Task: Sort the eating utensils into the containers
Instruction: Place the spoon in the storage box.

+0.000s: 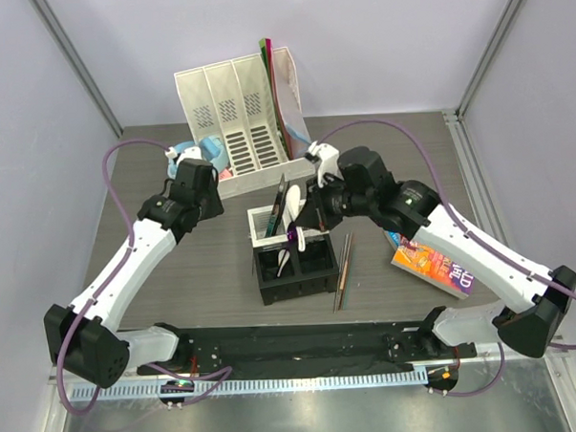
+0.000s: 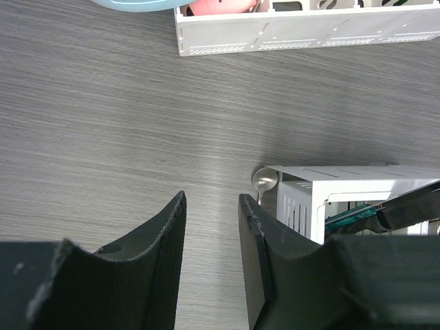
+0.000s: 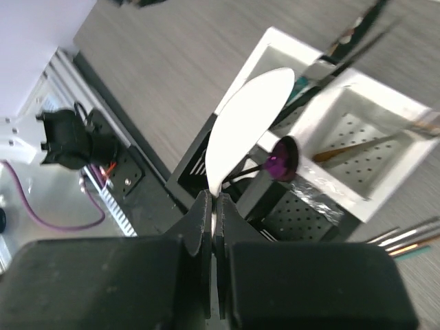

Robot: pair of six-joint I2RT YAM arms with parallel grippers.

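Right gripper (image 3: 213,206) pinches white spoon (image 3: 249,120); left gripper (image 2: 212,203) half-open, empty.

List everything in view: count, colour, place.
caddy: one, two white cells behind, two black in front, table centre.
white spoon: one, white, above the caddy.
purple utensil: one, purple, standing in the caddy.
soup spoon: one, white, front-left black cell.
dark cutlery: count unclear, black, leaning out of a white cell.
metal spoon: one, silver, on the table beside the caddy's white side.
chopsticks: a few, brown, flat on the table right of the caddy.
file organiser: one, white, back of the table.
headphones: one, blue, left of the organiser.
book: one, colourful, right side.
left claw: open, empty, left of the caddy.
right claw: shut on the white spoon.
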